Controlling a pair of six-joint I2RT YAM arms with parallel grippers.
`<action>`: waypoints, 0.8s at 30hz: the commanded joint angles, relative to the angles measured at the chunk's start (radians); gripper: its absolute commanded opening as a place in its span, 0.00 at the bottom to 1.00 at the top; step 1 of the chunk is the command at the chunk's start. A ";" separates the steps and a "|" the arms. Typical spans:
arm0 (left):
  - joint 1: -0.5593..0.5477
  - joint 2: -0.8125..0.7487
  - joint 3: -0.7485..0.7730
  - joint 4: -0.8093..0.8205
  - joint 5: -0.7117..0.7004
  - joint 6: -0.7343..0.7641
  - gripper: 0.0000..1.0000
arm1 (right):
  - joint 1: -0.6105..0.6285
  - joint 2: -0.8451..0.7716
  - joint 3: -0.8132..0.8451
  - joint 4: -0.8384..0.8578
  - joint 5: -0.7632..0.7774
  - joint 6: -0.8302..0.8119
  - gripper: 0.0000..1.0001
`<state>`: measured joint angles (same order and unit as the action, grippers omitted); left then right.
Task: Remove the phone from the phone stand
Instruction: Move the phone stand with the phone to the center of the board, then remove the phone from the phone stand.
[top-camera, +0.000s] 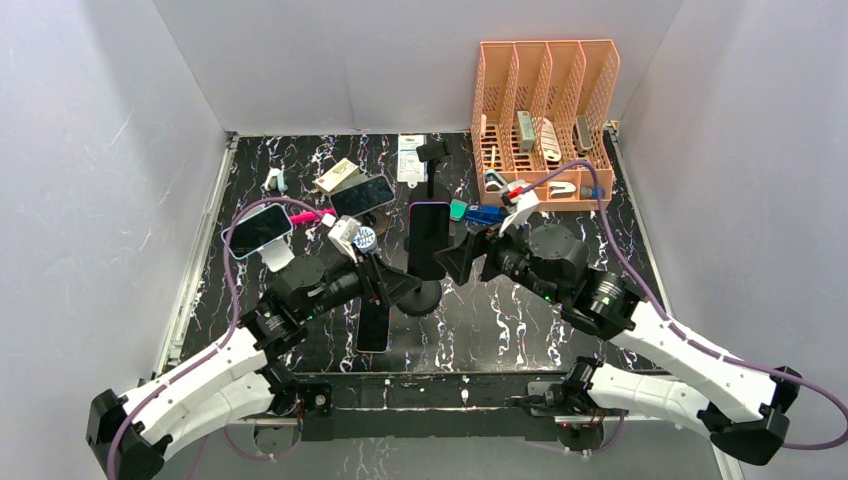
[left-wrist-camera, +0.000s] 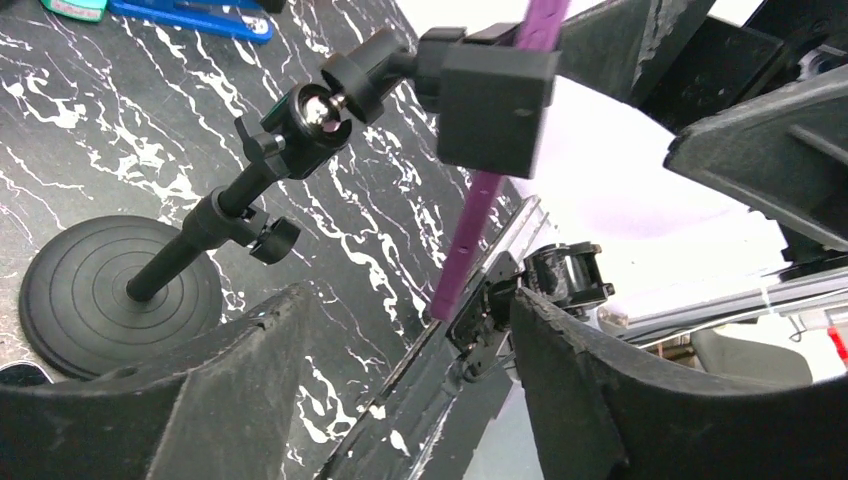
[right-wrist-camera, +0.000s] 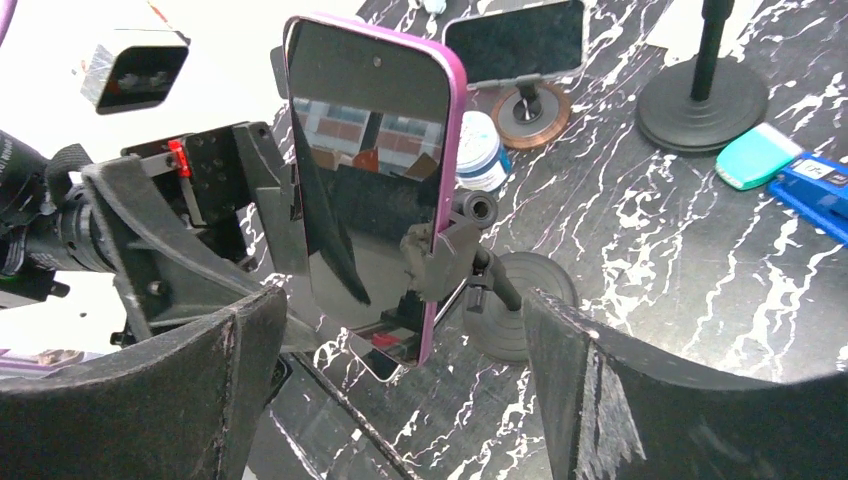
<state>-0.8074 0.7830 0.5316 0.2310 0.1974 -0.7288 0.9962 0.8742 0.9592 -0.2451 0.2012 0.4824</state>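
Note:
A phone (top-camera: 428, 238) in a pink case (right-wrist-camera: 370, 190) stands upright in the clamp (right-wrist-camera: 438, 262) of the black phone stand (top-camera: 424, 297) at the table's middle. The stand has a round base (left-wrist-camera: 118, 292), a pole and a ball joint (left-wrist-camera: 315, 115). My right gripper (top-camera: 457, 258) is open just right of the phone, whose screen faces it; its fingers (right-wrist-camera: 640, 400) stop short of the phone. My left gripper (top-camera: 386, 282) is open on the stand's left, behind the clamp, with the phone's pink edge (left-wrist-camera: 478, 210) beyond its fingers (left-wrist-camera: 210, 400).
A dark phone (top-camera: 373, 326) lies flat near the front edge, left of the stand base. Two other phones (top-camera: 260, 230) (top-camera: 362, 194) sit on holders at the back left. An orange file rack (top-camera: 545, 100) stands back right. Blue and teal items (top-camera: 478, 213) and another stand (top-camera: 432, 155) lie behind.

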 joint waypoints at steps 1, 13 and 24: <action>0.000 -0.088 0.069 -0.098 -0.065 0.047 0.74 | 0.001 -0.070 0.047 -0.038 0.070 -0.038 0.96; -0.001 -0.213 0.220 -0.436 -0.391 0.143 0.81 | 0.001 -0.179 0.008 -0.092 0.330 -0.032 0.93; -0.001 -0.254 0.267 -0.425 -0.665 0.138 0.80 | 0.000 0.005 0.255 -0.286 0.387 0.029 0.99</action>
<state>-0.8074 0.5259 0.7589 -0.2028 -0.3496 -0.6098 0.9962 0.8558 1.0927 -0.4744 0.5720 0.4969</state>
